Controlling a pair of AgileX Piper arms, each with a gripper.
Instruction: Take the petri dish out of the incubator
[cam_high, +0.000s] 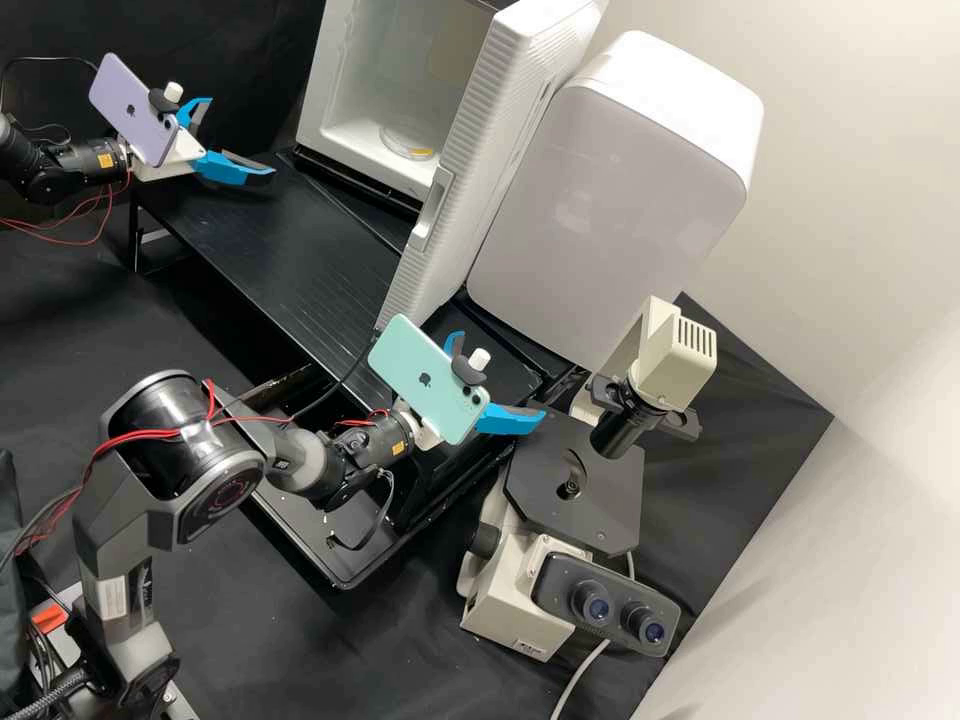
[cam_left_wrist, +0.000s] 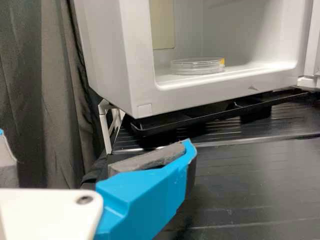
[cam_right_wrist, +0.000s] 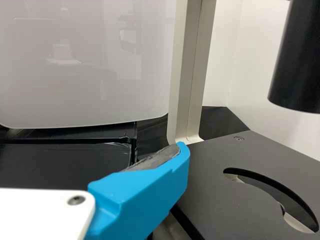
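Observation:
The clear petri dish (cam_high: 408, 142) with a yellow mark lies on the floor of the white incubator (cam_high: 350, 70), whose door (cam_high: 480, 160) stands swung open. My left gripper (cam_high: 245, 170) hovers over the black bench to the left of the incubator's mouth, well short of the dish, and is open with nothing in it. In the left wrist view one blue finger (cam_left_wrist: 150, 190) points at the dish (cam_left_wrist: 197, 65). My right gripper (cam_high: 520, 418) sits low beside the door's outer face, next to the microscope stage (cam_high: 575, 480), open and holding nothing; its finger (cam_right_wrist: 145, 190) shows a bare pad.
A white microscope (cam_high: 590, 540) with a black stage (cam_right_wrist: 240, 170) and two eyepieces stands at the front right. A black ridged tray (cam_high: 290, 260) runs under the incubator. The left arm's red cables (cam_high: 60, 225) trail at the far left. A white wall bounds the right.

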